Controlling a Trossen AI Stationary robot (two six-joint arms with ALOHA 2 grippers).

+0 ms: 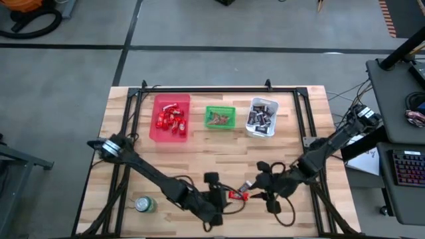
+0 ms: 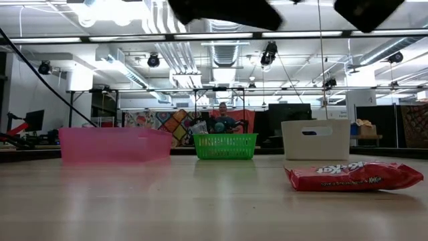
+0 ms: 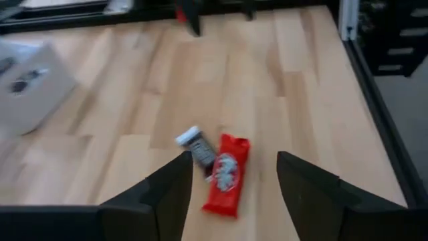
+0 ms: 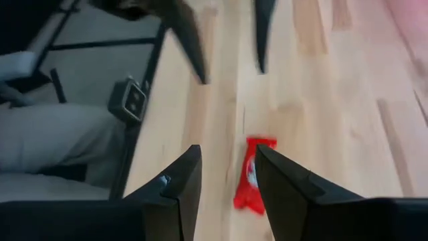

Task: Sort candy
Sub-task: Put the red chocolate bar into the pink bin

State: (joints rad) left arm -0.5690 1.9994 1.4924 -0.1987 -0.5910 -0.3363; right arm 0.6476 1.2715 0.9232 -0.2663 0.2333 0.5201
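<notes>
A red-wrapped candy [image 3: 227, 175] lies flat on the wooden table near its front edge, and shows too in the low view [image 2: 354, 176]. A dark brown-and-silver candy [image 3: 197, 146] lies against the red one's far end. My left gripper [image 3: 234, 158] hangs open above the table just short of both, its fingers only about half spread. My right gripper [image 4: 228, 150] comes from the other side and is open, with the red candy [image 4: 251, 181] just beyond its fingertips. In the high view the two grippers [image 1: 223, 195] [image 1: 257, 188] face each other across the candies [image 1: 238, 195].
Along the far side stand a pink bin [image 1: 157, 133] with red candies, a green basket [image 1: 220, 108] with brown ones and a white bin [image 1: 253, 106] with dark ones. A round green can [image 1: 144, 204] sits near the front left. A black frame [image 1: 199, 91] rings the table.
</notes>
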